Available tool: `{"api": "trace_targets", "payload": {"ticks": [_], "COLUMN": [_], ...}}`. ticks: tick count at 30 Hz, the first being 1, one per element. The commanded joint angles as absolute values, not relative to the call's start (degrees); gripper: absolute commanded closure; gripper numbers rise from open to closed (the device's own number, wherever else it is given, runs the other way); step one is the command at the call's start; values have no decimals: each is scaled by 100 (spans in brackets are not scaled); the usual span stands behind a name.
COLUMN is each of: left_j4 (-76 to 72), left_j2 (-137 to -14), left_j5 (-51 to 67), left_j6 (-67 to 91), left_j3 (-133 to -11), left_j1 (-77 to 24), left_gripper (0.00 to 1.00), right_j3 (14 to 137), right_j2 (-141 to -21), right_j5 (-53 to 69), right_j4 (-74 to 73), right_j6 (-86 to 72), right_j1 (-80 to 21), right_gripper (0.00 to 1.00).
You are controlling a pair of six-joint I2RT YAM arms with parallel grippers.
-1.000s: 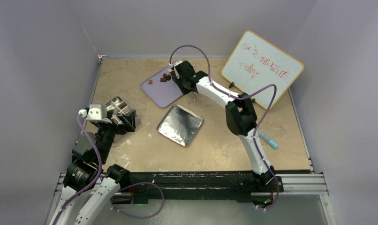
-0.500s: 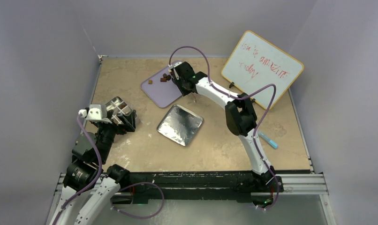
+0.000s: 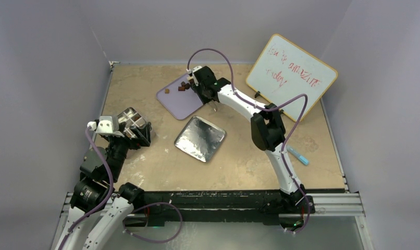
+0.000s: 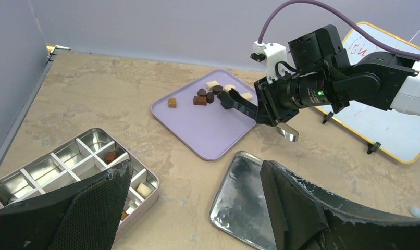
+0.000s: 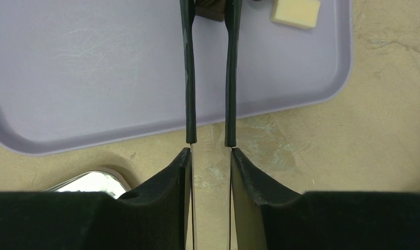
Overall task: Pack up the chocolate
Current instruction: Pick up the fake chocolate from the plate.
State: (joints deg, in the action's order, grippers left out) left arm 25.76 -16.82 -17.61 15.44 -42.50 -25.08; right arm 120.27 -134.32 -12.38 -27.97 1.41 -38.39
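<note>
Several small chocolate [image 3: 183, 87] pieces, dark, caramel and cream, lie at the far end of a lilac tray [image 3: 184, 101]. My right gripper [image 5: 210, 153] is shut on a pair of thin metal tongs [image 5: 187, 78]. The tongs' black tips stand either side of a dark chocolate piece [image 5: 210, 10] at the frame's top edge. A cream piece [image 5: 295, 11] lies just to its right. My left gripper [image 4: 196, 166] hangs open and holds nothing, beside a silver compartment tin [image 4: 67, 161] with a few pieces [image 4: 110, 155] in its cells.
A shiny metal tray [image 3: 200, 138] lies mid-table, just in front of the lilac tray. A whiteboard [image 3: 291, 75] leans at the back right. A blue marker [image 3: 300, 156] lies by the right arm. Walls close in the table on three sides.
The right wrist has shifted very slightly over the tray's far end and the tongs have narrowed a little. The left arm has not moved.
</note>
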Motion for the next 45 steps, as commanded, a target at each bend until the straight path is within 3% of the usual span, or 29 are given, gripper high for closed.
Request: {"api": "trace_targets", "payload": {"ticks": [1,22,32,45], "left_j4": [2399,2400,2399,2373], "left_j2": [-1663,-1626,-1522,-1477], "left_j5": [-1758,-1784,-1784,-1784], "left_j6": [1503,1503,1512,1520], "left_j3": [-4263,-4272,-4265,-4254], "left_j1": [-2486,-2487,-2487,-2487], "left_gripper": [9,9,9,9], "right_j3": [12278,12489,12669,12413], "right_j2": [-13294,-13575,-13649,-13175], "right_j5": [-1194,-1381,-1323,-1369], "right_j4": [-2837,-2958,-3064,-2986], "right_j6": [173,348,246,78], "right_j1": [-3927,-3935,-3943,-4358], "right_gripper": [66,60,69,73]}}
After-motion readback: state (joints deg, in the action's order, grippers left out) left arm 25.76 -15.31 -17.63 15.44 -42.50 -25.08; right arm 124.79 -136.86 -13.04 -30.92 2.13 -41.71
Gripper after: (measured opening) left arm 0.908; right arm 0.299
